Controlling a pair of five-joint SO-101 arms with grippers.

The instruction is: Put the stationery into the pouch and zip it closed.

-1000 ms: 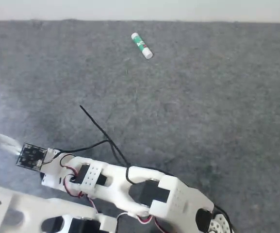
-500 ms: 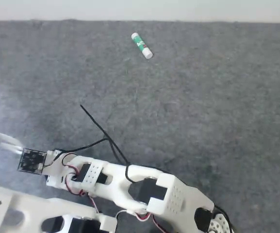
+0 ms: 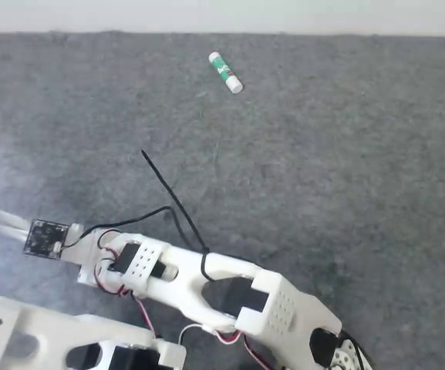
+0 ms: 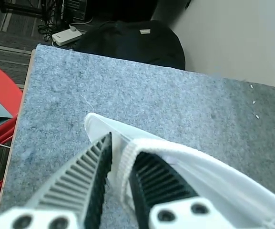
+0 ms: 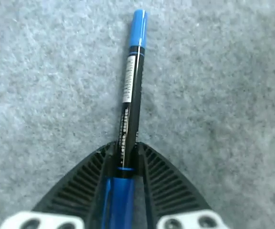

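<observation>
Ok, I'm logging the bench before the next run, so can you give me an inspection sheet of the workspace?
Surface: grey felt mat covers the table.
Job's things: glue stick lies loose near the far edge; blue pen and white pouch are both held.
Clutter: nothing seen.
Tools: left tool shut on the pouch's edge; right tool shut on the pen.
Cables: black cable arcs from an arm over the mat.
Surroundings: black bag and power strip on the floor beyond the table.
</observation>
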